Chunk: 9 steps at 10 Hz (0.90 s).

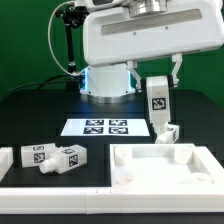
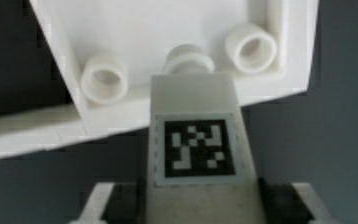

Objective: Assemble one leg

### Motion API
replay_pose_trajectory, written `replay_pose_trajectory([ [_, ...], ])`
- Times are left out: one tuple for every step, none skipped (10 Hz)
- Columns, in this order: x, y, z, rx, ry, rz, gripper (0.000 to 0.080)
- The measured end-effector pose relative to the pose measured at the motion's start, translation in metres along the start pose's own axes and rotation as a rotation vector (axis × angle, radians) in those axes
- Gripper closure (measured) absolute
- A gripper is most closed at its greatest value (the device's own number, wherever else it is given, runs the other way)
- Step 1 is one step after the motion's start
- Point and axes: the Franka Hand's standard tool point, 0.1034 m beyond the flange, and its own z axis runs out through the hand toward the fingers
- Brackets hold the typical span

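Leg [image 1: 158,102]: one, upright, clamped between the fingers [image 2: 108,200], stub end down at rimmed table-top's [image 1: 165,172] far edge. Three further legs [image 1: 38,155] loose on table [image 1: 30,110].

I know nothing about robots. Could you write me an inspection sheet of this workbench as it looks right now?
Surface: black table, marker board lying flat on it.
Job's things: the leg held roughly upright, stub end near a socket of the table-top piece.
Clutter: loose legs at the exterior view's left.
Grippers: pincer shut on the leg.
Cables: dark line behind the arm, unclear.
Surroundings: green backdrop.
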Motion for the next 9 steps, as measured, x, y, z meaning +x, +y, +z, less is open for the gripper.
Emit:
replay_pose_trajectory([
  [-0.001, -0.006, 0.012, -0.004, 0.062, -0.052, 0.0514],
  [0.006, -0.01, 0.02, -0.005, 0.114, -0.068, 0.0514],
  [0.008, -0.025, 0.026, 0.003, 0.137, -0.088, 0.0514],
  [0.005, -0.036, 0.028, 0.01, 0.156, -0.103, 0.0514],
  [0.005, -0.033, 0.028, 0.005, 0.153, -0.101, 0.0514],
  [0.005, -0.033, 0.029, 0.005, 0.153, -0.097, 0.0514],
  [0.005, -0.033, 0.029, 0.006, 0.152, -0.098, 0.0514],
  [0.002, -0.037, 0.03, 0.008, 0.142, -0.104, 0.0514],
  [-0.003, -0.047, 0.034, 0.013, 0.122, -0.121, 0.0514],
])
